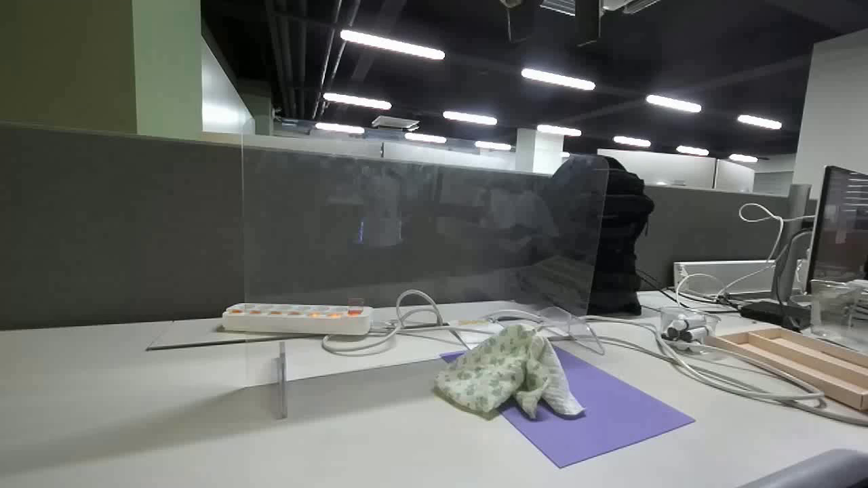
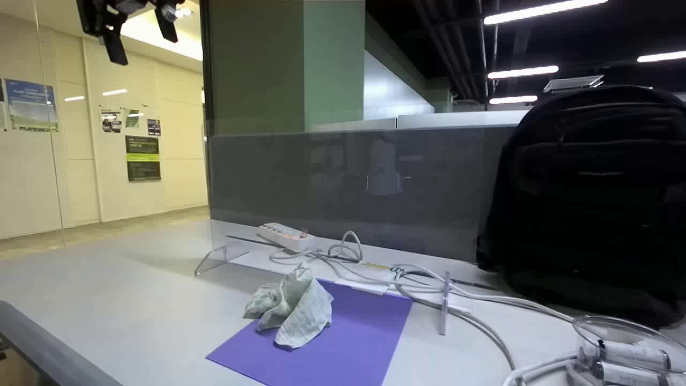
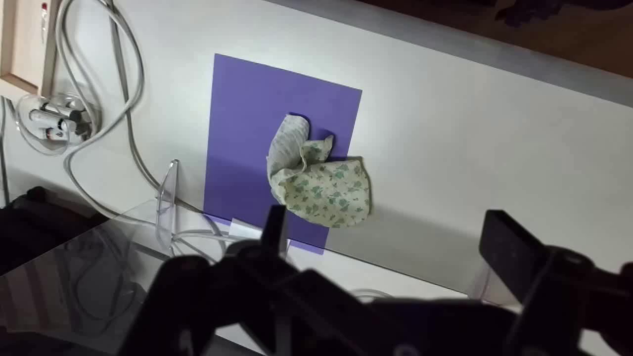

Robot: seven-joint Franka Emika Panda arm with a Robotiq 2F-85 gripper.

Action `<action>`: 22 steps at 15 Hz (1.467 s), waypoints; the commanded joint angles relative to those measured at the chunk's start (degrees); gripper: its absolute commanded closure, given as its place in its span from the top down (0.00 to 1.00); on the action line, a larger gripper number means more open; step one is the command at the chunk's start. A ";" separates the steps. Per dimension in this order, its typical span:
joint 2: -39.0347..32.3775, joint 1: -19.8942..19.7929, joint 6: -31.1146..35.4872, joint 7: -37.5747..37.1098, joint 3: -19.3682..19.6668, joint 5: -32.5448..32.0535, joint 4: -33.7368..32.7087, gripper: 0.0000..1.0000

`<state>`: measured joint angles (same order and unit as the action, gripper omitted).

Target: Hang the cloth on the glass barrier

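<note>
Soft cloth (image 3: pixel 324 188) well below the wide, empty hand (image 3: pixel 385 218).
It lies crumpled, partly on the purple sheet (image 3: pixel 242 123); it should be light and limp (nothing fragile, I think), so its raised fold (image 1: pixel 518 342), pointing up toward the hand, seems good for pinching.

White desk (image 1: pixel 380 451), grey partition (image 1: pixel 122 224), dark ceiling (image 1: pixel 698 51), glowing tube lights (image 1: pixel 393 45), cream wall (image 2: pixel 182 123)

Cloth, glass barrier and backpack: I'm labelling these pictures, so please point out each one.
Cloth (image 3: pixel 326 190): wrist view, on its printed fabric.
Glass barrier (image 1: pixel 420 251): an exterior view, mid clear panel.
Backpack (image 2: pixel 587 206): an exterior view, its black front.
</note>
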<state>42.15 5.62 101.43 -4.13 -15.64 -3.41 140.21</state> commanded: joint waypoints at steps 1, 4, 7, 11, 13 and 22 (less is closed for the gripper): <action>-0.35 1.52 -0.11 -0.86 1.12 -0.85 -0.16 1.00; -0.23 1.52 -0.07 -0.86 1.11 -0.85 -0.16 1.00; -0.23 1.52 -0.06 -0.86 1.11 -0.85 -0.16 1.00; -0.23 1.52 -0.06 -0.86 1.11 -0.85 -0.16 1.00; -0.23 1.52 -0.06 -0.86 1.11 -0.85 -0.16 1.00; -4.97 -2.83 19.78 -2.41 5.30 -2.25 5.13 1.00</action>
<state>40.39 3.93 114.47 -5.29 -13.39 -4.67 143.73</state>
